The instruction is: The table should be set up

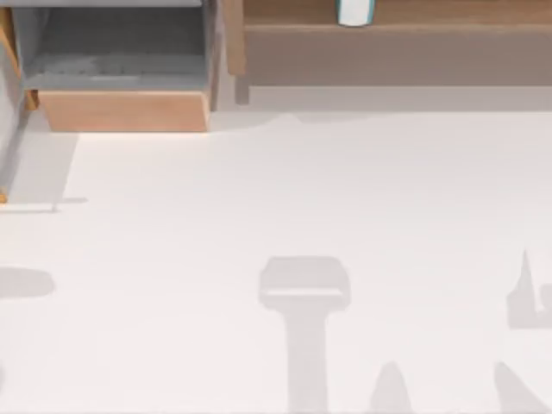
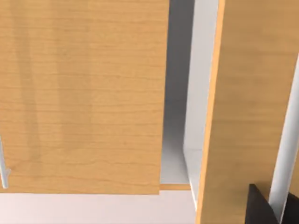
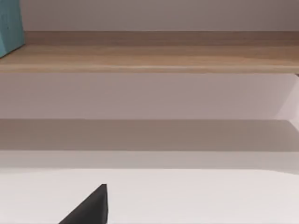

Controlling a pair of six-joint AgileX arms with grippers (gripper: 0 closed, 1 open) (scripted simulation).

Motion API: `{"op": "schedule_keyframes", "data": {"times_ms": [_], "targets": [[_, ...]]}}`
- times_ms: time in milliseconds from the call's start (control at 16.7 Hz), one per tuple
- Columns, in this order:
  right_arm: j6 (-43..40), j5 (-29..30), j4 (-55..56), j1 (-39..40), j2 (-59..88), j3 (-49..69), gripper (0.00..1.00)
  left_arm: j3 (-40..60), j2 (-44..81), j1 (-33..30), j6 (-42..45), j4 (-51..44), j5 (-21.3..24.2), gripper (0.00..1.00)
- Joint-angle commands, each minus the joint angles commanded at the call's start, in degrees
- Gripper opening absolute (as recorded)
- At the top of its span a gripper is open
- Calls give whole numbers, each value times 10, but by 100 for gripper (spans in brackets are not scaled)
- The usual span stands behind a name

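The table [image 1: 276,216] is a very large, plain off-white top spread across the top view. Grey shadows of the arms fall on its near part [image 1: 304,293]. A dark edge of my left gripper [image 2: 264,207] shows in the left wrist view, close in front of light wooden panels [image 2: 84,93] with a grey gap between them. A dark corner of my right gripper [image 3: 88,207] shows in the right wrist view, low over the table [image 3: 196,196] and facing the wooden shelf [image 3: 154,56].
A grey-lined box with a light wooden front [image 1: 121,110] stands at the back left. The long light-brown shelf [image 1: 397,52] runs along the back right, raised above the top. On it stands a white and teal item [image 1: 354,12], teal in the right wrist view [image 3: 10,25].
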Motion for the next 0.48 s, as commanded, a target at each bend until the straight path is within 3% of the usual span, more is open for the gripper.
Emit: {"op": "schedule_keyframes", "data": {"times_ms": [240, 480], "targets": [[0, 0, 0, 0, 0, 0, 100, 63, 28, -34, 3, -37, -36, 0], [0, 0, 0, 0, 0, 0, 100, 72, 33, -40, 3, -43, -41, 0]]}}
